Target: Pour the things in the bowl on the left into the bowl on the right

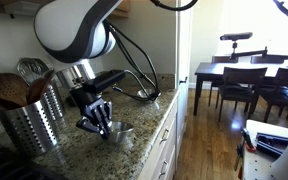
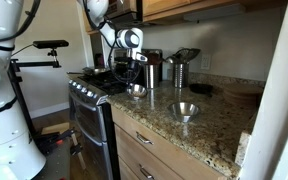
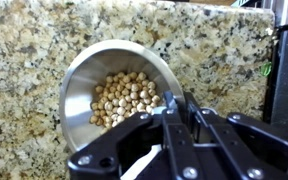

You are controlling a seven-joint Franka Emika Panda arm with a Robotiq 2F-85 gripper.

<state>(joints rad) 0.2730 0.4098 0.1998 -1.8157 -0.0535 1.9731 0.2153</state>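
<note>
A steel bowl holds several pale round beans. It rests on the speckled granite counter. My gripper is opening at the bowl's near right rim, one finger inside and one outside. In both exterior views the gripper reaches down onto this bowl. A second steel bowl, which looks empty, sits apart from it on the counter, closer to that camera; it is out of the wrist view.
A steel utensil holder with wooden spoons stands next to the arm. A black stove borders the counter. Steel canisters stand by the wall. The counter's front edge drops to a wood floor with a dining table.
</note>
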